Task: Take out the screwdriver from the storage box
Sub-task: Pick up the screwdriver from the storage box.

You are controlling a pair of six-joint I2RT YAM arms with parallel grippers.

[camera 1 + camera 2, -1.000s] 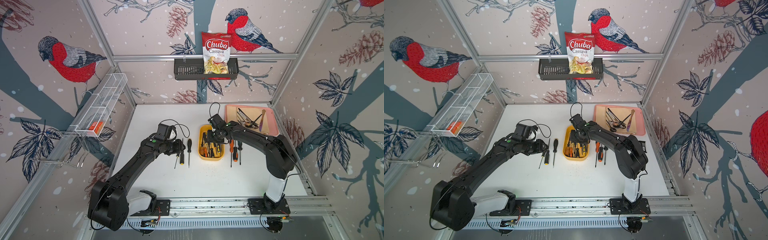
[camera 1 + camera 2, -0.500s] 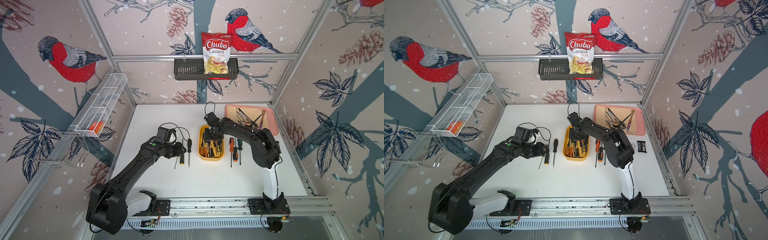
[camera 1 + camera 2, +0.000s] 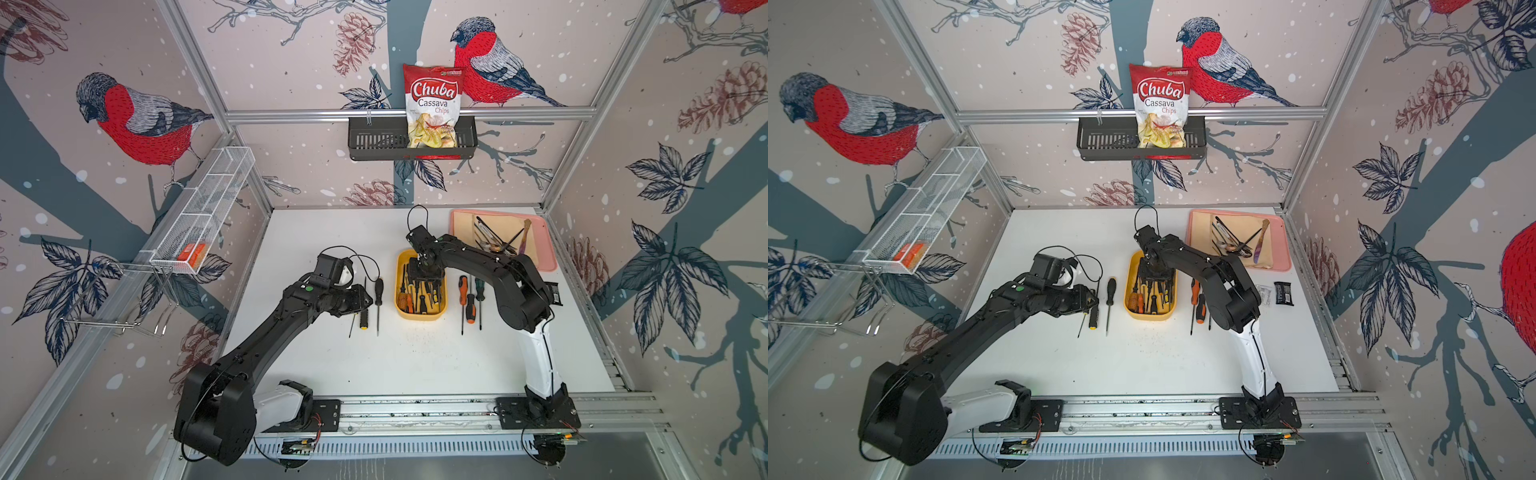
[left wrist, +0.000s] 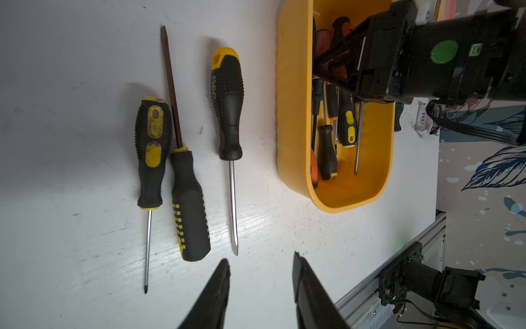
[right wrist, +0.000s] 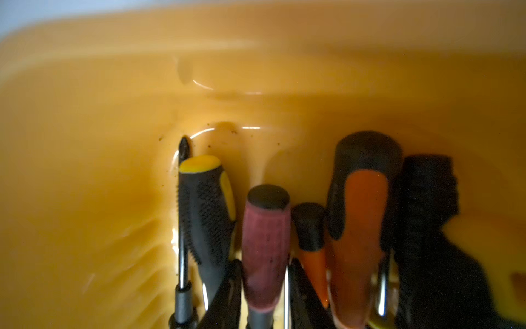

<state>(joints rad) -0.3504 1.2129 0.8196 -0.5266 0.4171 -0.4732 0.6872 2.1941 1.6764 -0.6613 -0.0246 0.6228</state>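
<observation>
The yellow storage box (image 3: 419, 314) (image 3: 1148, 315) sits mid-table with several screwdrivers inside. My right gripper (image 3: 424, 276) (image 3: 1156, 276) points down into its far half. In the right wrist view the right gripper (image 5: 265, 263) is part open around a maroon-handled screwdriver (image 5: 266, 228), a finger to each side of the handle, with the box wall (image 5: 85, 171) behind. My left gripper (image 3: 365, 301) (image 4: 261, 257) hovers open and empty over the table left of the box (image 4: 287, 114).
Three screwdrivers (image 4: 227, 108) lie left of the box and three more (image 3: 470, 307) to its right. A pink tray (image 3: 544, 259) of utensils sits at the back right. A black packet (image 3: 1283, 293) lies by the right arm. A black basket (image 3: 370, 139) holding a chips bag hangs on the back wall.
The right arm's elbow has swung in toward the box while its gripper went down into the box's far half. The left arm has barely moved.
</observation>
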